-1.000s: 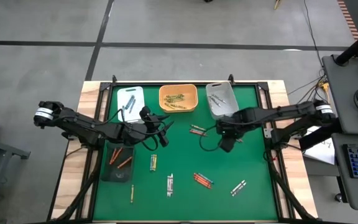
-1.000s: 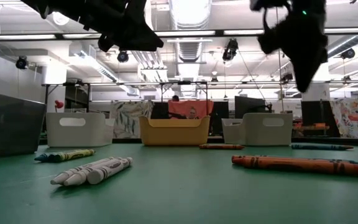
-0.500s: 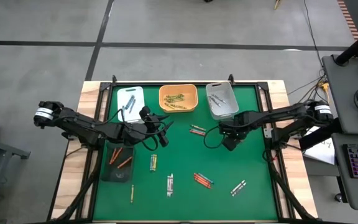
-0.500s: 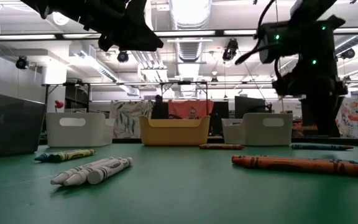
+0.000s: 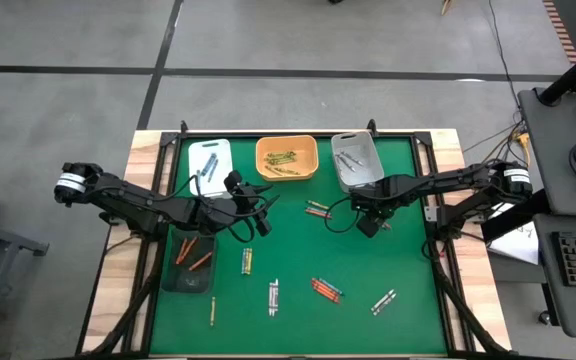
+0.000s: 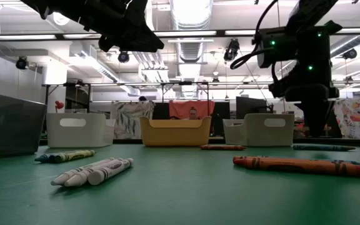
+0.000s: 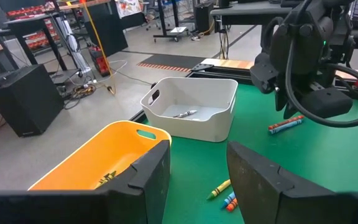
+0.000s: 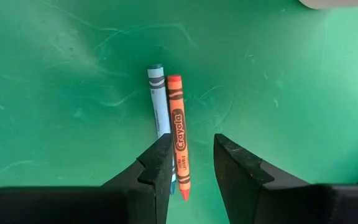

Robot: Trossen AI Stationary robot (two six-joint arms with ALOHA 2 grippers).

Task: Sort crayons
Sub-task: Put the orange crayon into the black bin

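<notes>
Right gripper (image 8: 191,163) (jaws open, empty) has descended over two crayons (image 8: 169,134).

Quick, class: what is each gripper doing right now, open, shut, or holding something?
Left gripper: open, holding nothing.
Right gripper: open, empty, over an orange crayon.

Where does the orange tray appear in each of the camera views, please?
High view: orange tray at the mat's far edge, middle of three trays.
Low view: centre background.
Left wrist view: lower left, just beyond the fingers.
Right wrist view: not in it.
Shared landmark: the grey tray beside it, also in the low and left wrist views.
</notes>
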